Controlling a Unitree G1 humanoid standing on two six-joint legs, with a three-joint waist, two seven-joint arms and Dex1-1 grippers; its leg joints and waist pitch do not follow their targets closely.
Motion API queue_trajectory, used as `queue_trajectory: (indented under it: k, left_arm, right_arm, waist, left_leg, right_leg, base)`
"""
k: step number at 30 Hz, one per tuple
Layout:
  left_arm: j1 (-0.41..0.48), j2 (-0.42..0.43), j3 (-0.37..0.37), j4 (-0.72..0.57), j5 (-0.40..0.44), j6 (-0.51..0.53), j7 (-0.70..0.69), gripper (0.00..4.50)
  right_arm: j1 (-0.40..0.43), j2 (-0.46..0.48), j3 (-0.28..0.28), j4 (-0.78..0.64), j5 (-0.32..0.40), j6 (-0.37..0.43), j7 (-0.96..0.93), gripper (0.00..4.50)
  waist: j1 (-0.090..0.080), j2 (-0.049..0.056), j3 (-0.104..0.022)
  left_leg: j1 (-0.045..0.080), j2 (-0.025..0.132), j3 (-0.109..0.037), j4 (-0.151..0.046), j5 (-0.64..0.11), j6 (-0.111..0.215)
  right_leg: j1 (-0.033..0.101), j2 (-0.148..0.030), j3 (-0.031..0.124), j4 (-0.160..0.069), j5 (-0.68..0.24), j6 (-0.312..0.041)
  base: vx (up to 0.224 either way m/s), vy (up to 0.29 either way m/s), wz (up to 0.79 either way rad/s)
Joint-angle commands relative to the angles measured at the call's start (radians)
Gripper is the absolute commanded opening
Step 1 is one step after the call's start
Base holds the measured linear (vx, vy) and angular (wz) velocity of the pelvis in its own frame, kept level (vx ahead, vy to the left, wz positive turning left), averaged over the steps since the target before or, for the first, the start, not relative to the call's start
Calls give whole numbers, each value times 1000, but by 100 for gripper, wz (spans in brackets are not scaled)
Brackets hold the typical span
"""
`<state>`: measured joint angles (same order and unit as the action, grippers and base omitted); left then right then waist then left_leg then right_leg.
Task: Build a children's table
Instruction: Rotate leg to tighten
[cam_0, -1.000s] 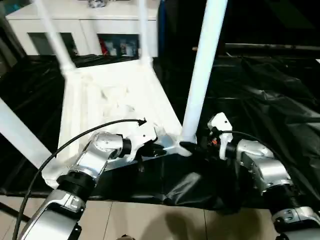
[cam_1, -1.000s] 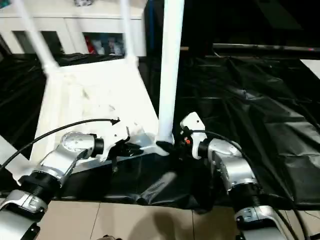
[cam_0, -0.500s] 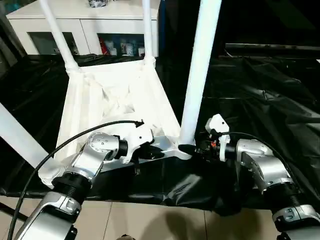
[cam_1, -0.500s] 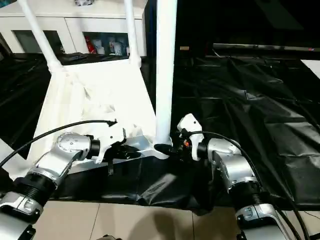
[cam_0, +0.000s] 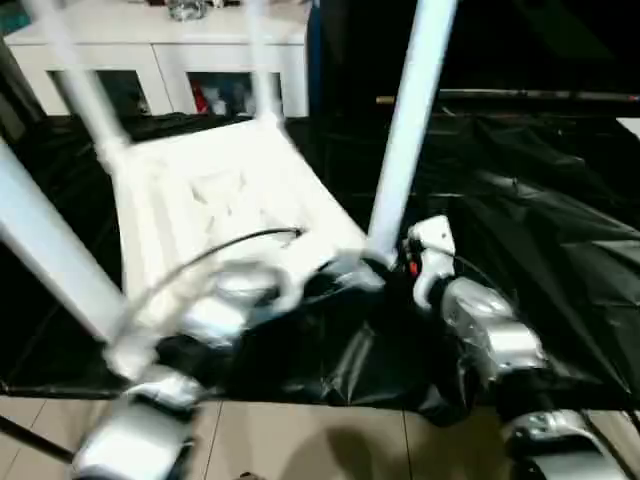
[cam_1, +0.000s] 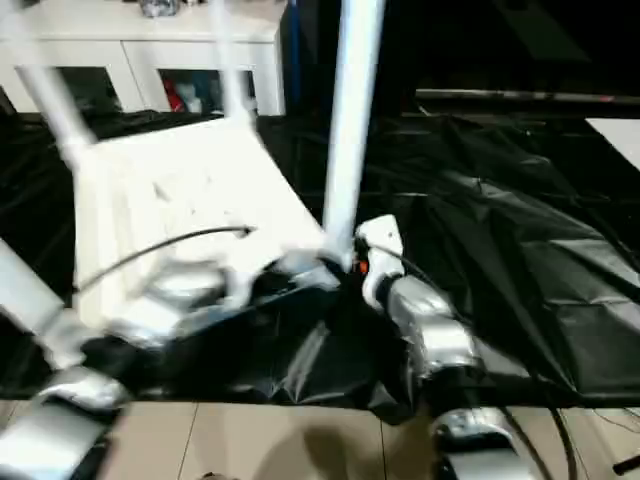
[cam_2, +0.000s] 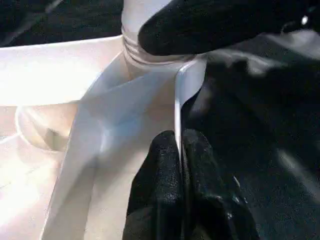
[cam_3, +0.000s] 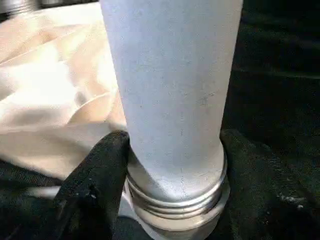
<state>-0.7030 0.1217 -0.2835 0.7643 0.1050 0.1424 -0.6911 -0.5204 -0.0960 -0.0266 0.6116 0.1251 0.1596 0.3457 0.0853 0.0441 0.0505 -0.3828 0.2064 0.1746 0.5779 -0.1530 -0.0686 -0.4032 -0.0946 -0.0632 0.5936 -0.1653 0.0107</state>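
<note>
I see right gripper (cam_3: 172, 150) clamped around leg (cam_3: 172, 90) base at tabletop (cam_0: 215, 200) corner; left gripper (cam_2: 181, 150) pinching its rim (edge-on).

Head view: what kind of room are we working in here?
Probably a home-style room or a mock-up of one, worked at table height: black plastic sheet spread over a worktable, pale floor tiles below, a white cabinet with glass doors behind, and the upturned tabletop on the sheet.
</note>
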Motion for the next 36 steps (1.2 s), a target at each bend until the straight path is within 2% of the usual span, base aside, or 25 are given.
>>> queue_trajectory:
  k: [1,4,6,8,9,11,13,15,17,18,19,21,22,23,27,31,36]
  left_arm:
    - [-10,-17,5,12,6,4,59,0]
    - [-6,-32,-2,8,6,-1,43,0]
    - [-7,-36,-4,13,5,-19,26,0]
    - [-2,-30,-6,6,3,-34,4,0]
    - [7,-15,-9,-10,-7,-47,-35,0]
    - [14,-4,-12,-20,-13,-66,-62,0]
    - [26,14,-14,-36,-20,-81,-98,0]
    - [37,32,-14,-52,-27,-96,-133,0]
    - [69,77,-15,-100,-62,-119,-245,0]
    - [71,80,-15,-105,-65,-120,-255,0]
    - [83,94,-15,-122,-77,-118,-290,0]
    - [98,123,-20,-145,-85,-124,-343,0]
    - [102,132,-21,-150,-86,-126,-355,0]
    - [108,149,-20,-161,-89,-131,-377,0]
    - [120,168,-14,-183,-98,-122,-400,0]
    - [128,177,-9,-197,-99,-119,-413,0]
    - [133,177,-7,-204,-102,-119,-419,0]
  right_arm:
    - [23,18,-12,57,-16,25,-70,259]
    - [33,35,36,28,-39,-19,-19,259]
    - [39,46,36,6,-30,-45,9,315]
    - [37,40,30,-9,-4,-51,36,329]
    - [34,14,40,-25,0,-59,77,335]
    - [32,-4,47,-33,4,-61,118,371]
    - [29,-38,59,-44,3,-64,182,372]
    - [26,-78,73,-52,-2,-64,247,406]
    - [27,-167,105,-75,6,-50,415,406]
    - [28,-174,107,-77,7,-48,428,406]
    - [29,-200,116,-82,12,-43,480,406]
    - [32,-243,136,-90,13,-43,565,406]
    - [32,-254,141,-92,14,-44,589,406]
    - [28,-275,149,-91,19,-41,633,406]
    - [16,-288,156,-81,20,-50,665,406]
    - [2,-282,153,-63,29,-52,682,406]
    - [6,-264,151,-62,39,-58,704,356]
  waist:
    - [-4,-10,-62]
    - [-2,-8,-64]
    - [-1,-10,-65]
    - [0,-11,-66]
    - [0,-15,-65]
    - [3,-14,-67]
    - [2,-16,-68]
    - [4,-15,-69]
    - [5,-17,-70]
    - [6,-18,-70]
    - [10,-14,-70]
    - [11,-16,-71]
    - [12,-14,-70]
    - [12,-17,-69]
    - [12,-17,-67]
    - [11,-21,-69]
    - [12,-22,-70]
  left_leg:
    - [21,7,-5,-74,-366,-12]
    - [17,9,-6,-75,-368,-4]
    - [17,9,-5,-74,-363,0]
    - [16,9,-4,-73,-352,10]
    - [13,8,-3,-74,-345,13]
    - [12,10,-2,-72,-322,21]
    - [10,10,-2,-72,-308,24]
    - [10,12,-1,-70,-289,30]
    - [9,12,1,-66,-273,43]
    - [9,12,2,-66,-271,49]
    - [8,14,2,-64,-256,55]
    - [10,17,4,-63,-252,58]
    - [10,17,5,-63,-253,60]
    - [9,17,4,-64,-257,60]
    - [12,19,4,-66,-276,49]
    - [12,18,5,-65,-260,48]
    - [10,18,6,-62,-238,58]
  right_leg:
    - [31,-43,25,-99,-472,-127]
    - [33,-42,25,-97,-436,-133]
    - [33,-42,27,-95,-413,-138]
    - [36,-42,27,-92,-392,-149]
    - [37,-42,27,-92,-389,-150]
    - [39,-42,28,-89,-362,-158]
    - [43,-42,28,-85,-344,-164]
    - [45,-43,28,-81,-316,-175]
    - [46,-41,28,-77,-281,-193]
    - [49,-41,27,-75,-276,-197]
    - [48,-42,28,-72,-265,-203]
    - [46,-40,28,-70,-250,-215]
    - [45,-40,28,-68,-245,-222]
    - [46,-40,27,-67,-251,-223]
    - [43,-43,29,-70,-293,-218]
    - [43,-43,30,-68,-282,-217]
    - [44,-42,29,-64,-249,-224]
  base:
    - [0,0,0]
    - [0,0,0]
    - [0,0,0]
    - [0,0,0]
    - [0,0,0]
    - [0,0,0]
    - [0,0,0]
    - [0,0,0]
    - [0,0,0]
    - [0,0,0]
    - [0,0,0]
    - [0,0,0]
    - [0,0,0]
    - [0,0,0]
    - [0,0,0]
    - [0,0,0]
    - [0,0,0]
